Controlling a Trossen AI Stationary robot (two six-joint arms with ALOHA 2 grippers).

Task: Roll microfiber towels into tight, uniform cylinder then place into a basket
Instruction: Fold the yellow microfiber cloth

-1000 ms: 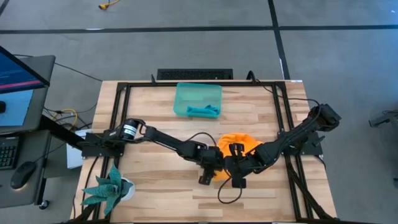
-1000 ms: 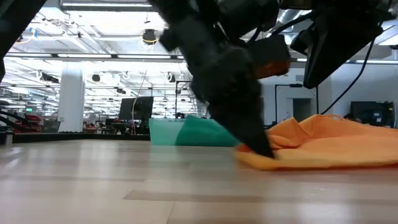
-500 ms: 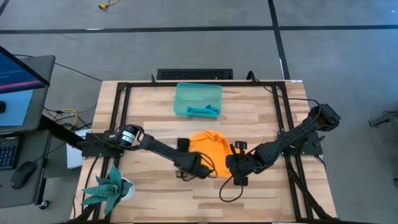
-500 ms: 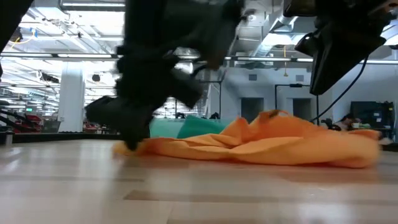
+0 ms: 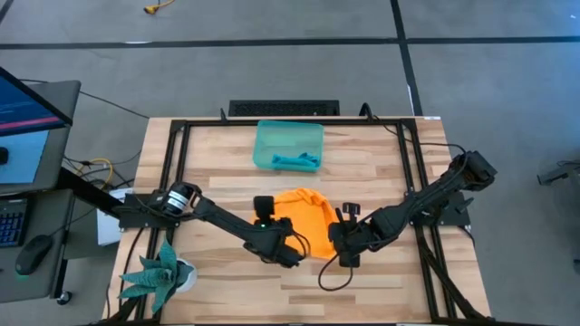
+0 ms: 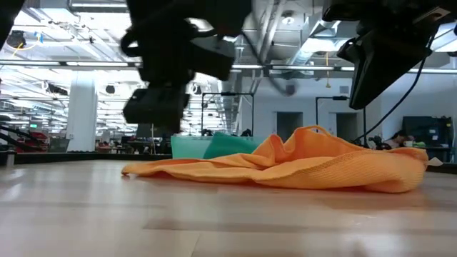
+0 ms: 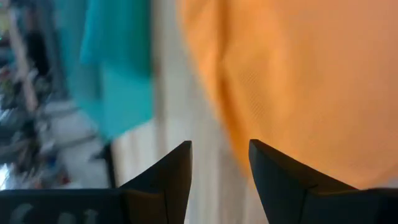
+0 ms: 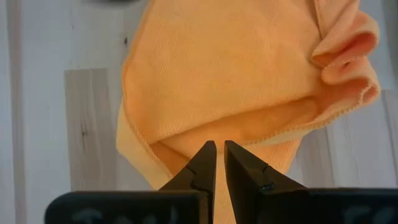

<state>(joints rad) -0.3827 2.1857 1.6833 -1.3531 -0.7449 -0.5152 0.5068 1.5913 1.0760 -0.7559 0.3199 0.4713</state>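
Observation:
The orange towel lies crumpled and partly spread on the table's middle, with a raised fold. My left gripper hangs open above the towel's left end, tilted toward the far edge, with bare table between its fingers. My right gripper is shut and hovers over the towel's near right edge, clear of it in the low view. The teal basket stands at the far middle with a rolled teal towel lying inside.
A green plant in a white pot stands at the near left corner. Black frame rails run along the table's left and right sides. Bare wood lies in front of the towel along the near edge.
My left gripper has moved toward the table's left edge, dragging the orange towel's near end with it. The towel has spread out leftward. The gripper has then risen off the cloth and turned toward the far edge. The towel's left end now lies flat on the table.

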